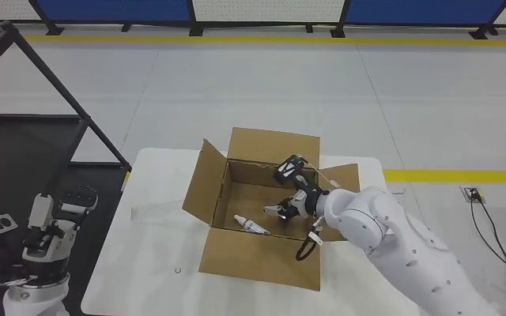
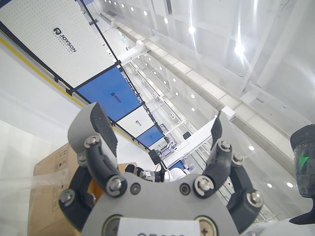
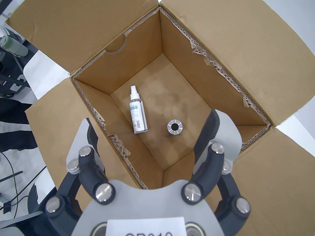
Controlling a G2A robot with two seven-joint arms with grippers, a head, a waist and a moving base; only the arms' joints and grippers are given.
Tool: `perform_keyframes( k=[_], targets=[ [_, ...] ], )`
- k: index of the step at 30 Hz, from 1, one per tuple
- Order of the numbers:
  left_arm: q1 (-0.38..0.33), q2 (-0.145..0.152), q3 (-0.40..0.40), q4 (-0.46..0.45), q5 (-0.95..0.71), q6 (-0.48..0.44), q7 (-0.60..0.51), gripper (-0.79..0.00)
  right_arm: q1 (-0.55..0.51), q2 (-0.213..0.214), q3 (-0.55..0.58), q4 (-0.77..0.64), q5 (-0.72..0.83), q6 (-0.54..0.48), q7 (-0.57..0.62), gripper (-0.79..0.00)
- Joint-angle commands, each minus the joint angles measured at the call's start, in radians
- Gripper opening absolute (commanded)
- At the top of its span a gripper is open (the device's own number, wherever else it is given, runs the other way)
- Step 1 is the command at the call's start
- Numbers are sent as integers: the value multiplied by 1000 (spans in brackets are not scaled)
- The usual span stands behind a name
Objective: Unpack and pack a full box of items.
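Progress: your cardboard box looked nearly emptied, with two items left on its floor; repacking seemed not yet begun.
Count: one spray bottle lay flat, and one metal sleeve stood just beside it.
Right gripper: jaws spread, empty, above the box.
Left gripper: jaws spread, empty, beside the table.

White table, rounded corners. Bears one open cardboard box, set right of centre and toward the far edge, all four flaps spread outward, right flap close to the right edge. Bears also a clear plastic piece, lying flat just beside the box's left flap, on the left-edge side. Small ring-shaped mark toward the near left corner; too small to identify.
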Motion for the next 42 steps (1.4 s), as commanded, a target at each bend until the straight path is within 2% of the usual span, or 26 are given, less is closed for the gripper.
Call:
perform_keyframes(
  k=[1, 14, 19, 26, 42],
  targets=[
    [0, 0, 0, 0, 0, 0, 0, 0, 0, 0, 0, 0, 0, 0, 0, 0],
    [0, 0, 3, -7, 3, 11, 6, 0, -4, -12, -18, 33, -4, 30, -1, 0],
    [5, -1, -7, -3, -4, 10, 16, 0, 58, -50, -109, 98, -53, 77, 50, 0],
    [26, -2, -11, -21, -11, -1, 1, 0, 153, -134, -217, 254, 14, 121, 15, 0],
    [26, -2, -11, -21, -11, -1, 1, 0, 153, -134, -217, 254, 14, 121, 15, 0]
  ],
)
